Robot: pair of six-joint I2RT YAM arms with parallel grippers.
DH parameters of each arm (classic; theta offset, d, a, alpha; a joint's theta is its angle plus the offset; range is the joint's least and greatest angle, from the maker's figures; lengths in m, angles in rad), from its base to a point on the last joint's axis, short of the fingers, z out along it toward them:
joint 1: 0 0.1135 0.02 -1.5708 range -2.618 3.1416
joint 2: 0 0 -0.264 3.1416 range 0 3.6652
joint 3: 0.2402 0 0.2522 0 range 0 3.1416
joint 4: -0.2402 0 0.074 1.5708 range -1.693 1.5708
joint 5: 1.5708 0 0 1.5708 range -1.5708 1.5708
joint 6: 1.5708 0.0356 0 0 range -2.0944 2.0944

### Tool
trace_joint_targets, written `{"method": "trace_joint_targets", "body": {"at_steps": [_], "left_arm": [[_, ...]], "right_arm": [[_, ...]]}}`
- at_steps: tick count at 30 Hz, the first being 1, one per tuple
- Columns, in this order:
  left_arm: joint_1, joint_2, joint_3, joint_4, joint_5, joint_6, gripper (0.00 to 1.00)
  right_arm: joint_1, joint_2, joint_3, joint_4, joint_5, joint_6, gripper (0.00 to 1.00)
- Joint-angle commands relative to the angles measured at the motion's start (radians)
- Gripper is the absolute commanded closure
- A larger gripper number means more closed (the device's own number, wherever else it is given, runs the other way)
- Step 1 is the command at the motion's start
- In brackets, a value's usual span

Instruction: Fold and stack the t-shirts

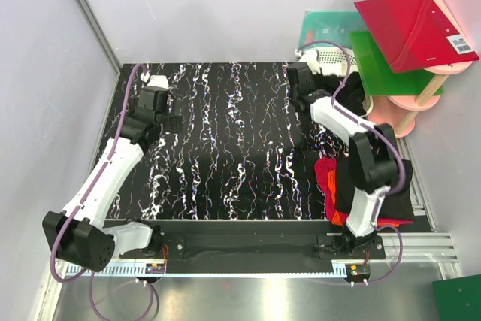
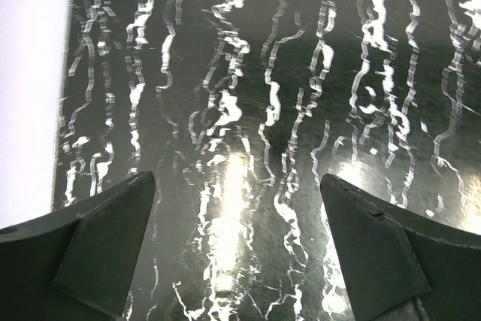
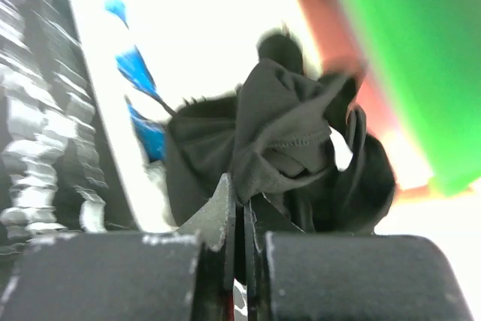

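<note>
The right arm (image 1: 353,148) rises from its base at the near edge, bends at a raised elbow and reaches forward to the far right corner of the table (image 1: 225,125). Its jaws are closed tight, pinching a fold of a black t-shirt (image 3: 285,133). In the wrist view the cloth bunches up right at the jaw tips and billows just beyond them, with a stitched hem showing in the crumpled part. From above, the rest of this dark cloth (image 1: 353,92) lies just to the right of the jaws, in and over the white basket (image 1: 331,56). The green board (image 1: 383,62) is a little further right, with the red board (image 1: 409,20) above it.

More t-shirts sit in a pile (image 1: 331,178), red, orange and black, well behind the right jaws. The pile lies under that arm's elbow, near its base.

The left arm (image 1: 113,163) stretches from its base at the near left corner, low and long, toward the far left of the table. Its jaws stand wide apart and point down at the bare marbled surface. Nothing is between them and they touch no cloth. All the shirts lie well off to their right.
</note>
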Motion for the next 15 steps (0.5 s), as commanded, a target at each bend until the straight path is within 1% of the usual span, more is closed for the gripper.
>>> {"method": "trace_joint_targets", "body": {"at_steps": [1, 2, 4, 5, 6, 8, 10, 11, 12, 15], "left_arm": [[0.004, -0.087, 0.017, 0.006, -0.171, -0.049, 0.01], [0.004, -0.107, 0.014, 0.014, -0.238, -0.058, 0.01], [0.007, -0.177, -0.005, 0.032, -0.307, -0.078, 0.01], [0.01, -0.202, -0.014, 0.058, -0.359, -0.081, 0.01], [0.016, -0.254, -0.031, 0.075, -0.376, -0.087, 0.01], [0.045, -0.303, -0.051, 0.121, -0.393, -0.092, 0.01], [0.073, -0.348, -0.077, 0.145, -0.383, -0.09, 0.01], [0.076, -0.346, -0.078, 0.149, -0.374, -0.087, 0.01], [0.076, -0.336, -0.077, 0.146, -0.372, -0.084, 0.01], [0.078, -0.28, -0.051, 0.11, -0.352, -0.086, 0.01]], "right_arm": [[0.174, -0.224, -0.065, 0.5, 0.083, -0.282, 1.0], [0.193, -0.238, -0.059, 0.505, 0.042, -0.284, 1.0], [0.225, -0.271, -0.023, 0.449, -0.002, -0.24, 1.0], [0.26, -0.279, -0.007, 0.423, -0.077, -0.22, 1.0], [0.277, -0.281, 0.011, 0.351, -0.111, -0.195, 1.0], [0.346, -0.269, 0.069, 0.286, -0.195, -0.155, 1.0], [0.403, -0.237, 0.111, 0.243, -0.211, -0.177, 1.0], [0.427, -0.227, 0.122, 0.216, -0.246, -0.186, 1.0], [0.481, -0.223, 0.128, 0.212, -0.26, -0.194, 1.0], [0.547, -0.23, 0.14, 0.195, -0.348, -0.183, 1.0]]}}
